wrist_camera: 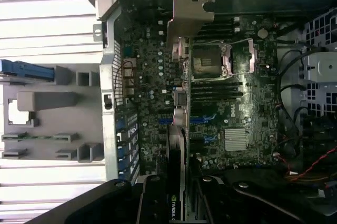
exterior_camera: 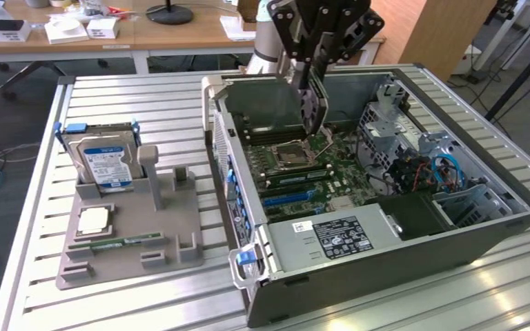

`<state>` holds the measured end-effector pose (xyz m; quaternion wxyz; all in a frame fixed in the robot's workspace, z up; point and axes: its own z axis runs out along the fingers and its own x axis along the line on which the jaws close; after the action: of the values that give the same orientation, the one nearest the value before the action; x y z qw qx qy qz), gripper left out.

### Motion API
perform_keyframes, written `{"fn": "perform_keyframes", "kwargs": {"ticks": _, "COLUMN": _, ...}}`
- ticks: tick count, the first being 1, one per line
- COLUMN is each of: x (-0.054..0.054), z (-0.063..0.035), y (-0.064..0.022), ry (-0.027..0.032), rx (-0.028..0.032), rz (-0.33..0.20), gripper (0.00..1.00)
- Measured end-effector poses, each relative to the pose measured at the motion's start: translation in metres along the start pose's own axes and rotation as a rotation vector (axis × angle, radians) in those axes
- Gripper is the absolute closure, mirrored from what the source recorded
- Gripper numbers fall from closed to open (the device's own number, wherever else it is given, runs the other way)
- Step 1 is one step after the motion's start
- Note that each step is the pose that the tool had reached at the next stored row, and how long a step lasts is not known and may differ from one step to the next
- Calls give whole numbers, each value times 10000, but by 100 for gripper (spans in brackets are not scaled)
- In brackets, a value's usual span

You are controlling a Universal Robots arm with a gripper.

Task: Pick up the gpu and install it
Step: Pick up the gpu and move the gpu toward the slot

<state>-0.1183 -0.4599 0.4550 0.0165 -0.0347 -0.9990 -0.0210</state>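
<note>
GPU (exterior_camera: 313, 109) hangs upright and edge-on above the open PC case (exterior_camera: 486, 227), clamped btw the partly closed fingers of the gripper (exterior_camera: 311, 72). Its lower edge is still well above the motherboard (exterior_camera: 292, 176); it touches no slot. Card face mostly hidden in wrist view: thin dark edge plus a bent grey metal bracket (wrist_camera: 192, 13). Slatted alu table (exterior_camera: 136, 103), its near edge cut off. Case is boxy grey sheet metal. Grey plastic holder tray (exterior_camera: 127, 231) sits beside it w/ a silver hard drive (exterior_camera: 104, 162) standing upright and a narrow green memory stick (exterior_camera: 118, 242) standing on its long edge.
</note>
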Motion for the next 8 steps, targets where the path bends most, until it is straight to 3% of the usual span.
{"fn": "perform_keyframes", "kwargs": {"ticks": 8, "x": -278, "z": -9, "y": 19, "ry": 1, "rx": 1, "rz": -4, "gripper": 74}}
